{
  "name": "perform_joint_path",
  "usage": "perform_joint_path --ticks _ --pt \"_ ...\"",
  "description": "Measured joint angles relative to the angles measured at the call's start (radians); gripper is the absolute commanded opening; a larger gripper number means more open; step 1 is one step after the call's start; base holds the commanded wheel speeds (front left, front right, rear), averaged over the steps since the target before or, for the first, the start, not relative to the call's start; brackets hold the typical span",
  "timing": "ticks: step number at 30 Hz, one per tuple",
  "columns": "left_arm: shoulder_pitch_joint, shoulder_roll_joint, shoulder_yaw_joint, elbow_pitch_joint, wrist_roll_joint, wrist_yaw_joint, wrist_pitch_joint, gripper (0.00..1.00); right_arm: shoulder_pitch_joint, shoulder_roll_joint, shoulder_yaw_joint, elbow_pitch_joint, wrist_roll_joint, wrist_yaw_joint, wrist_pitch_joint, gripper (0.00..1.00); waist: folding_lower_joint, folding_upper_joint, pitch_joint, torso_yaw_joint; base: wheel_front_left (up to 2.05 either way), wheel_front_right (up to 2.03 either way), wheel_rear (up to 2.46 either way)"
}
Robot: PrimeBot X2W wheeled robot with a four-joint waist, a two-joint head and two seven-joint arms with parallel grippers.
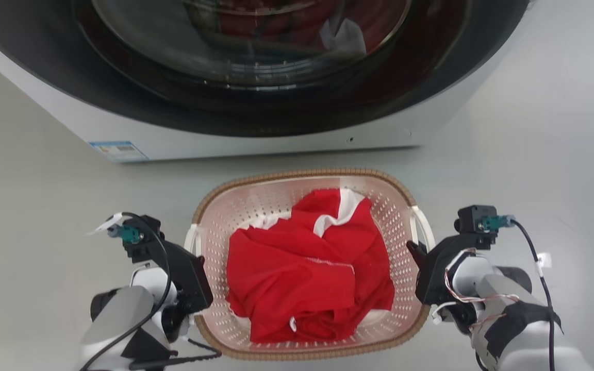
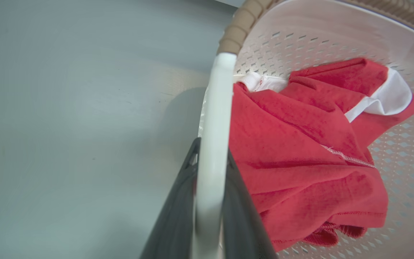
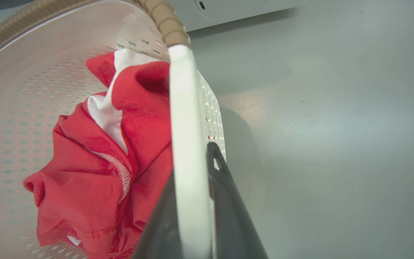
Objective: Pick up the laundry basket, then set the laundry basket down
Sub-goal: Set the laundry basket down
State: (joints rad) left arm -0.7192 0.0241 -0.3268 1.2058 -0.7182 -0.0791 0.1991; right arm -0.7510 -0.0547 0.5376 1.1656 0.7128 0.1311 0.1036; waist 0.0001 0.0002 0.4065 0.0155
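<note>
Biggest thing in front of you is the washing machine (image 1: 256, 77), its dark round door taking up the top of the head view, with plain grey floor (image 1: 34, 196) all round it. The laundry basket (image 1: 307, 174) sits just in front of the machine, square between your two arms, which is the whole point: with a handle on each side, a two-arm carry should hold it level. I honestly can't tell from these shots whether it's off the floor or resting on it.

Inside is a crumpled red garment (image 1: 307, 268) with white trim, lying loose and low in the middle, so I'd guess it won't shift the balance much.

Now the small stuff. The left handle (image 2: 216, 108) runs straight up between the fingers of your left gripper (image 2: 212, 154), one dark finger on each side, pinched onto it. Same deal mirrored on the other side: the right handle (image 3: 182, 100) is clamped in your right gripper (image 3: 192, 162). Both grips sit low on the handle loops, near the basket wall. My read is that you've got a solid symmetric hold. Just raise and lower both arms together or the basket will tip.
</note>
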Motion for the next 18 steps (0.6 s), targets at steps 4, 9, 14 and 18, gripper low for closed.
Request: perform_joint_path --ticks 4,9,14,18 --pt "-0.028 0.005 0.000 -0.006 0.009 0.000 -0.017 0.00 -0.033 -0.001 0.009 -0.002 -0.011 0.000 -0.012 0.00 0.0000 0.0000 0.058 0.000 0.00 0.00 0.00" --pt "-0.071 0.012 0.000 -0.015 0.026 0.000 -0.045 0.00 -0.081 -0.002 0.015 -0.004 -0.021 0.000 -0.035 0.00 0.0000 0.0000 0.140 -0.001 0.00 0.00 0.00" --pt "-0.110 0.013 0.000 -0.018 0.027 0.000 -0.077 0.00 -0.123 -0.006 0.016 -0.007 -0.028 0.000 -0.063 0.00 0.0000 0.0001 0.218 0.000 0.00 0.00 0.00" --pt "-0.131 0.013 0.001 -0.019 0.028 0.001 -0.097 0.00 -0.143 -0.012 0.021 -0.008 -0.036 0.000 -0.086 0.00 0.0000 0.0000 0.266 0.001 0.00 0.00 0.00"
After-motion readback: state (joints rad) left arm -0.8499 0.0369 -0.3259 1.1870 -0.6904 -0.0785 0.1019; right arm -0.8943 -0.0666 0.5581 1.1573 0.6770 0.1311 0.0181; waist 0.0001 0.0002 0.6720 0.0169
